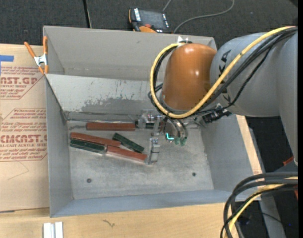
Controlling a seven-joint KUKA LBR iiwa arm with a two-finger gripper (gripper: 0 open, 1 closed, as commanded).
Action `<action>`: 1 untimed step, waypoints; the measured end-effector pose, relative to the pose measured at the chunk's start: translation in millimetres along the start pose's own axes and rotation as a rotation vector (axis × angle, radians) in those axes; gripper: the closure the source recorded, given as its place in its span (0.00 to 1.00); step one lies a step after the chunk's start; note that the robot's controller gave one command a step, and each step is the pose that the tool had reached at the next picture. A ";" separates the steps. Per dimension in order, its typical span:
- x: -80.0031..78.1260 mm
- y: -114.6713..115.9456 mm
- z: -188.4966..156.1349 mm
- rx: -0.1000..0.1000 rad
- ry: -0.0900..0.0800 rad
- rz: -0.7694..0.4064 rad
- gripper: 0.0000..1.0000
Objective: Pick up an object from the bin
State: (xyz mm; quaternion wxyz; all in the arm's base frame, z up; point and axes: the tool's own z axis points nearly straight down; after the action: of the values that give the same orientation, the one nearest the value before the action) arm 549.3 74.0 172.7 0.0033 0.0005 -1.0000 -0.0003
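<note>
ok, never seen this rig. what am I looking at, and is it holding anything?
One camera looks down into a grey metal bin. The big grey arm with the orange cover is the robot, reaching in from the right. Its hand is low over the bin floor. In the bin lie long flat sticks: a reddish-brown stick by the back wall, and in front of it a small heap of reddish-brown and dark green sticks. The hand is at the heap's right end. Whether it grips anything cannot be told.
</note>
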 end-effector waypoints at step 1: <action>-15.5 4.0 107.7 0.000 -0.001 0.110 0.00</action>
State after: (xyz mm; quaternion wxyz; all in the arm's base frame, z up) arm 564.1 78.1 64.9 0.0028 -0.0547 -0.9985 -0.0002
